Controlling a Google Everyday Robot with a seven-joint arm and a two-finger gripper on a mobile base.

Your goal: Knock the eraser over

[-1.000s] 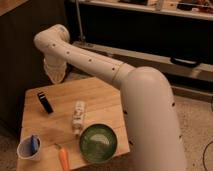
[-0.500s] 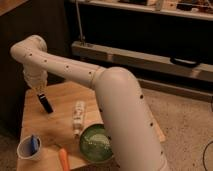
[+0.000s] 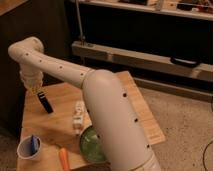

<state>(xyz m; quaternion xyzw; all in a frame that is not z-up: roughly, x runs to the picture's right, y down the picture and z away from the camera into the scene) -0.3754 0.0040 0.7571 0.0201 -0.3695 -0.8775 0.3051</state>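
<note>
The gripper (image 3: 34,89) hangs just above the slim black, white-banded eraser (image 3: 46,103), which stands tilted at the far left of the wooden table (image 3: 131,100). Open or closed, I cannot tell. The approach is still under way, and the next move is probably a sideways nudge.

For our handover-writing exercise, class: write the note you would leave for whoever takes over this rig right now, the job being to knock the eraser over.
Gripper: at the wooden table's left rear, just above the eraser's upper end; contact cannot be told.
Eraser: near the left edge, standing at a lean, white band up, not flat.
Done: gripper brought near the eraser.
Left: push it until it lies flat. Green bowl and carrot sit nearer the front.
</note>
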